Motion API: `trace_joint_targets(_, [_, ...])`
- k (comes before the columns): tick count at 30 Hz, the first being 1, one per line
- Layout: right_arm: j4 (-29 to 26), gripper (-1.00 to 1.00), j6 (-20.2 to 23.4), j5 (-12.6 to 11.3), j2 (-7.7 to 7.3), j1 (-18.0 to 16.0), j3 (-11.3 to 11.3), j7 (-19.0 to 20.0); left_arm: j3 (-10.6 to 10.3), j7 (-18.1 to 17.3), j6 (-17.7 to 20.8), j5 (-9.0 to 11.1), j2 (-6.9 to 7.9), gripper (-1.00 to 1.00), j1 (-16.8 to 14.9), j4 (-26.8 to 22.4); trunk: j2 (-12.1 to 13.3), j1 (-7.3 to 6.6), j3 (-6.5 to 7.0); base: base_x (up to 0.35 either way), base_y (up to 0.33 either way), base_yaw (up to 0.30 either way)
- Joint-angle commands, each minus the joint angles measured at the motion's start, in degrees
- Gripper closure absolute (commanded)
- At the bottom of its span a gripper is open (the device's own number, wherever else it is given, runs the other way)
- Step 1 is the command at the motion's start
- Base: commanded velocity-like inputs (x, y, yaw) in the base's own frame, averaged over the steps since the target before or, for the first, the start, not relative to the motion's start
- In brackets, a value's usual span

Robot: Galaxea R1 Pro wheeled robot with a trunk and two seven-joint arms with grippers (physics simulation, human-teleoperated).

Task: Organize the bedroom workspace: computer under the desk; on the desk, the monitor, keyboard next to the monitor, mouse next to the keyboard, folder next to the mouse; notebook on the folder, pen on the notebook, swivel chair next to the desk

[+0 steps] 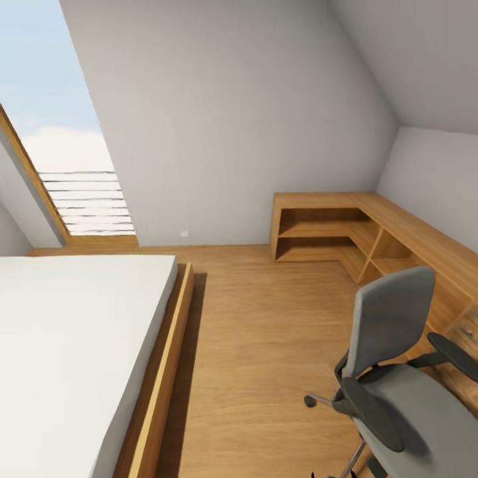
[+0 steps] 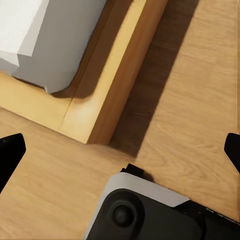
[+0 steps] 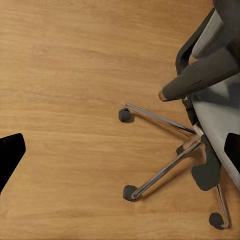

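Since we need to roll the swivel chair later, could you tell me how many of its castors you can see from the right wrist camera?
3 on the swivel chair: one, another, a third; others may be hidden under the seat.

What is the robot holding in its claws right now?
Nothing: both claws, left claw and right claw, hang open over bare wooden floor.

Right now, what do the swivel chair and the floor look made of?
Swivel chair: matte grey seat and back, probably fabric or moulded plastic, no weave visible; black armrests look like matte plastic; star base is shiny, reflective, chrome-like metal. Floor: light wood planks with visible grain and a low satin sheen.
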Motion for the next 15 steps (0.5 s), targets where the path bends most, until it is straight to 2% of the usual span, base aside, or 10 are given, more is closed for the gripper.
trace_joint_targets(1, [0.05, -1.0, -0.19, -0.44, -0.01, -0.06, 0.52, -0.26, -0.49, 0.42, -0.22, 0.35, 0.03, -1.0, -0.06, 0.0, -0.11, 0.06, -0.11, 0.296, 0.0, 0.008])
trace_joint_targets(4, [0.06, -1.0, -0.19, -0.44, 0.01, -0.06, 0.56, -0.22, -0.49, 0.41, -0.22, 0.35, 0.02, -1.0, -0.06, 0.0, -0.11, 0.06, -0.11, 0.194, 0.0, 0.005])
trace_joint_targets(9, [0.06, -1.0, -0.19, -0.4, 0.03, -0.06, 0.57, -0.12, -0.49, 0.43, -0.29, 0.35, 0.06, -1.0, -0.06, 0.0, -0.11, 0.06, -0.1, 0.054, 0.0, -0.003])
trace_joint_targets(15, [0.06, -1.0, -0.19, -0.35, -0.01, -0.06, 0.63, -0.09, -0.49, 0.42, -0.24, 0.4, 0.04, -1.0, -0.06, 0.0, -0.11, 0.06, 0.13, 0.062, 0.043, -0.103])
